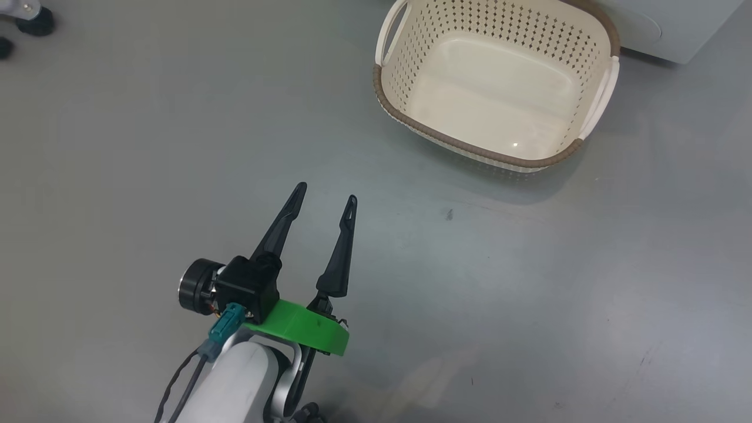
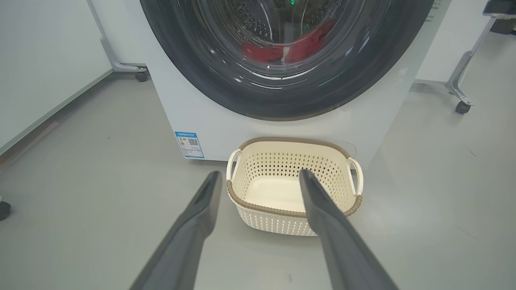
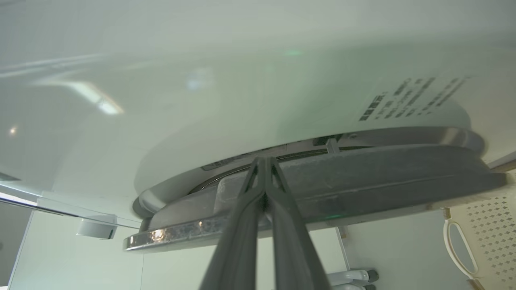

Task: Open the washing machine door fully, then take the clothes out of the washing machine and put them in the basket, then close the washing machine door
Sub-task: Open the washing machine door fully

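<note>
The washing machine (image 2: 209, 121) is a white box with the cream basket (image 2: 258, 207) on the floor right in front of it. Its door (image 2: 201, 76) has a wide black rim, and the red clothes (image 2: 290, 48) show through the glass. My left gripper (image 2: 260, 175) hangs open and empty short of the basket (image 1: 470, 147); the head view shows this gripper (image 1: 326, 194) over bare floor. My right gripper (image 3: 264, 161) is shut, with nothing between its fingers. Its tips rest at the door's grey edge (image 3: 363, 177), where a narrow gap separates it from the machine front (image 3: 242, 80).
A blue label (image 2: 189, 144) sits low on the machine's left front. Wheeled stand legs (image 2: 459, 104) stand right of the machine, another caster (image 2: 141, 75) to its left, and a dark caster (image 1: 35, 20) on the grey floor (image 1: 529, 294). A pale wall runs along the left.
</note>
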